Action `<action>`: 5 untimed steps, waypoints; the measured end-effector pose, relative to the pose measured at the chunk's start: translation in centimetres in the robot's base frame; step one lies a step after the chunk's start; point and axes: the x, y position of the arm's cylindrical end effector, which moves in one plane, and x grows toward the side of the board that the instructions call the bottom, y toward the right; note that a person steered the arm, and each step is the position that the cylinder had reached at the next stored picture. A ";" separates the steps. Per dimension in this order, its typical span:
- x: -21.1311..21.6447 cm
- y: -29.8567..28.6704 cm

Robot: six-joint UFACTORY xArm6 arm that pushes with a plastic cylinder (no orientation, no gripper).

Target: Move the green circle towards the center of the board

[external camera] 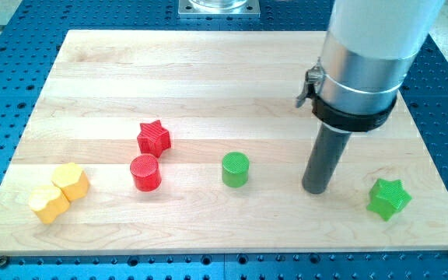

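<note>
The green circle [235, 169] stands on the wooden board [208, 85], a little below the board's middle. My tip [315, 189] rests on the board to the right of the green circle, about a hundred pixels away and slightly lower in the view, not touching it. The dark rod rises from the tip to the large silver arm body at the view's top right.
A green star [388, 198] lies right of my tip near the board's lower right. A red star [153, 138] and a red circle [145, 172] sit left of the green circle. Two yellow blocks [70, 181] [47, 204] touch at the lower left.
</note>
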 end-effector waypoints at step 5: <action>-0.4 -0.7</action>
